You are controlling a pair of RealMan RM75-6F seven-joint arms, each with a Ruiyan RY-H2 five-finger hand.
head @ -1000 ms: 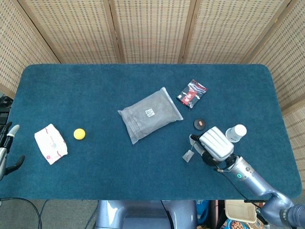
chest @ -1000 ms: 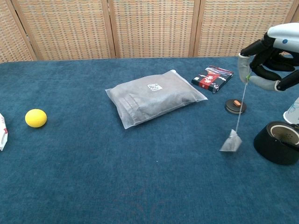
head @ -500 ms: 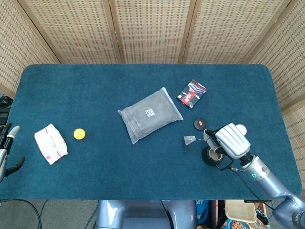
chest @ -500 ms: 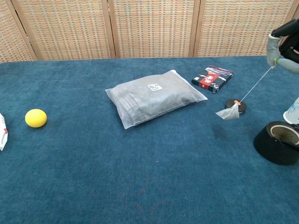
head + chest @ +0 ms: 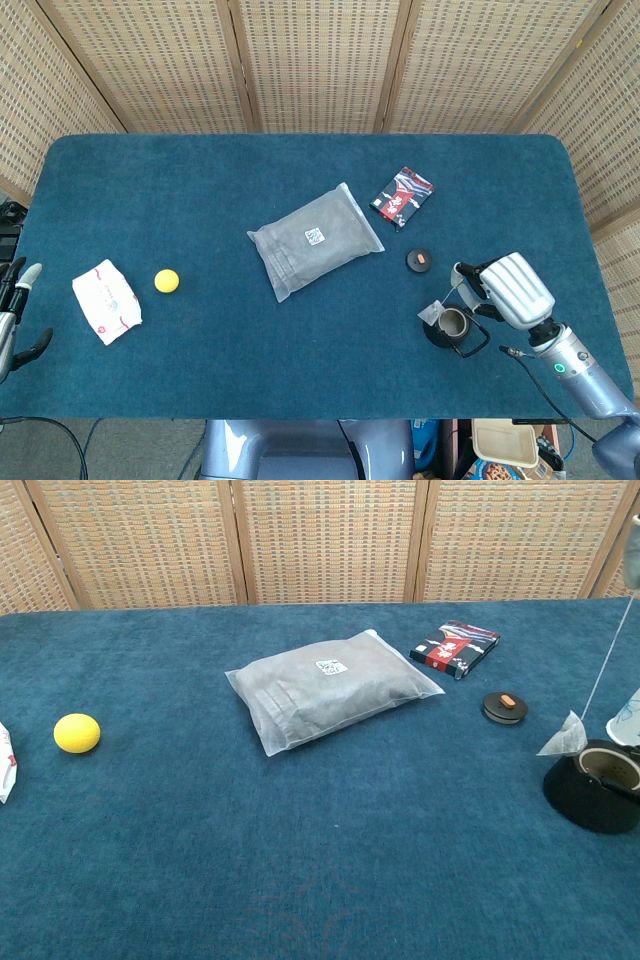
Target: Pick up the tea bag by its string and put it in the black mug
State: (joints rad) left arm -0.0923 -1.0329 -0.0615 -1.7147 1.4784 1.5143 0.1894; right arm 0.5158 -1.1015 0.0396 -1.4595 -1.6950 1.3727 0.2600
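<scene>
While the right hand [image 5: 505, 288] pinches its string, the tea bag [image 5: 563, 737] hangs beside the black mug [image 5: 597, 785].

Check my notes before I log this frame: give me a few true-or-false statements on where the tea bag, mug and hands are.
1. The tea bag hangs on its string from the right hand. True.
2. The tea bag lies inside the black mug. False: it hangs at the mug's left rim, outside.
3. The left hand holds the yellow ball. False: it is at the table's left edge, away from the ball.
4. The grey pouch lies mid-table. True.
</scene>
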